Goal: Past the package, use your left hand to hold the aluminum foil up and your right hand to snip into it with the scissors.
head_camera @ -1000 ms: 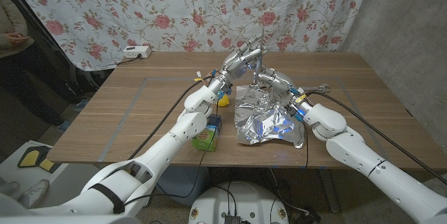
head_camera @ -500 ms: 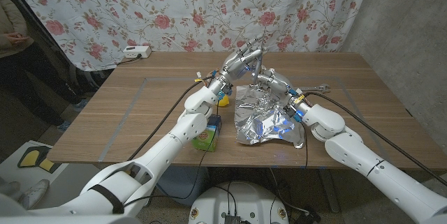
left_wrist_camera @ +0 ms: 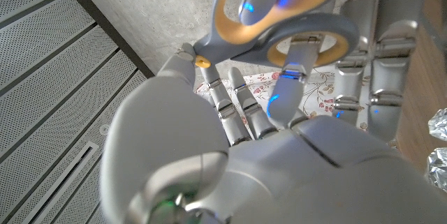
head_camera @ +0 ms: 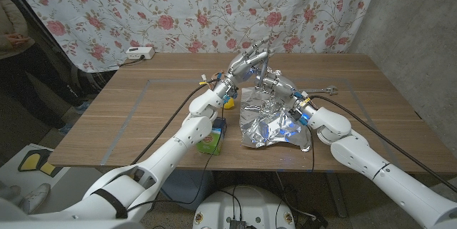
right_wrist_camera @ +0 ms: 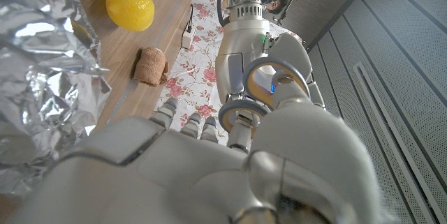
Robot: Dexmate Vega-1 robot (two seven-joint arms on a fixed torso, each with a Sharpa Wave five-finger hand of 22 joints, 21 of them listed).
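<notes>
One crumpled sheet of aluminum foil lies uncut on the table to the right of the package. Above it I have both hands raised: my right hand grips the scissors, my left hand touches their handles, lifting no foil.

You will see two arms in glossy white segmented shells with black bands at the joints. A black cable runs along each forearm. The left robot hand and right robot hand are silver-grey metal; blue indicator lights glow at the wrists.
</notes>
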